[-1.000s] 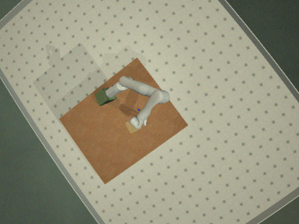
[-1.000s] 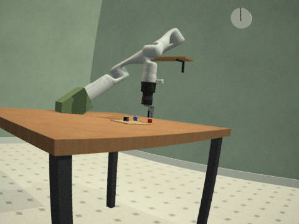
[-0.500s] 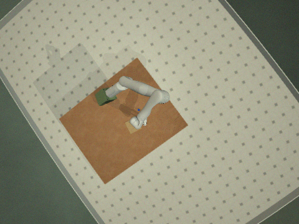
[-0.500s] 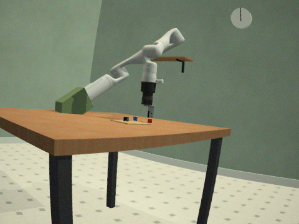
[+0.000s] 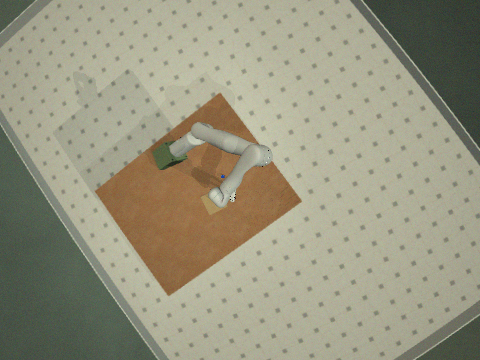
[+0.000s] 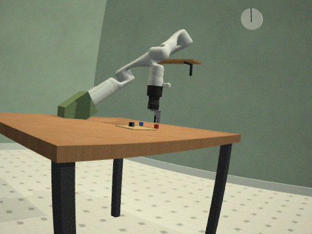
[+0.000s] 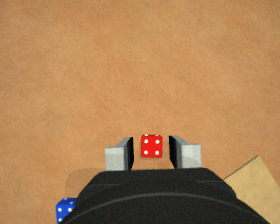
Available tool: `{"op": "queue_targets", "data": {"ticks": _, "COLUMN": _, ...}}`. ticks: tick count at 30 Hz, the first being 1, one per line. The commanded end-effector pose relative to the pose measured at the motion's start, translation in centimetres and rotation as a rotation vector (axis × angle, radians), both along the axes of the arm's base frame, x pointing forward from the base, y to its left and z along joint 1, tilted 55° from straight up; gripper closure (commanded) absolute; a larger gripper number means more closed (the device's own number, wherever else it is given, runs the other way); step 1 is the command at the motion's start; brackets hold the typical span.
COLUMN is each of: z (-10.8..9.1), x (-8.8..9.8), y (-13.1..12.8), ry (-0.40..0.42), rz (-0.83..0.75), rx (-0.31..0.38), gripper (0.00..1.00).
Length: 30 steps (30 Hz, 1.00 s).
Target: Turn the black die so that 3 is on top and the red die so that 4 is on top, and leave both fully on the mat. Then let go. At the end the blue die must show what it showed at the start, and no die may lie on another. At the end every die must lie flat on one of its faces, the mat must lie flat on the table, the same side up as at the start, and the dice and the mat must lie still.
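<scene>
1. Red die (image 7: 151, 146): one, four pips up, on the bare desk (image 7: 125, 65) just off the mat (image 7: 252, 182).
2. Black die (image 6: 131, 124): one, on the mat.
3. Blue die (image 6: 141, 123): one.
4. Claw (image 7: 151, 152): one, released, straddling the red die from above.

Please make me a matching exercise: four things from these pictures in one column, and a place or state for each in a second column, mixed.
1. red die
2. black die
3. blue die
4. gripper

a. open, holding nothing
b. on the mat
c. at the wrist view's lower left edge
d. on bare table, four pips up

Pairs: 1-d, 2-b, 3-c, 4-a
</scene>
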<state>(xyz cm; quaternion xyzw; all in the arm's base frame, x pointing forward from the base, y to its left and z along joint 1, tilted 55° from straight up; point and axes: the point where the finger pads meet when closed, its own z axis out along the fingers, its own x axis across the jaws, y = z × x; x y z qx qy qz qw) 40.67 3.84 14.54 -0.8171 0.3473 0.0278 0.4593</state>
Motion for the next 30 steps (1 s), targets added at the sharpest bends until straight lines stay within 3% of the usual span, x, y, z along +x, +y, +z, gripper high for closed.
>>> {"op": "queue_targets", "data": {"ticks": 1, "z": 0.0, "x": 0.0, "y": -0.1, "ry": -0.001, "rz": -0.001, "rx": -0.001, "gripper": 0.30}}
{"op": "queue_targets", "data": {"ticks": 30, "z": -1.5, "x": 0.7, "y": 1.9, "ry": -0.001, "rz": -0.001, "rx": -0.001, "gripper": 0.30}}
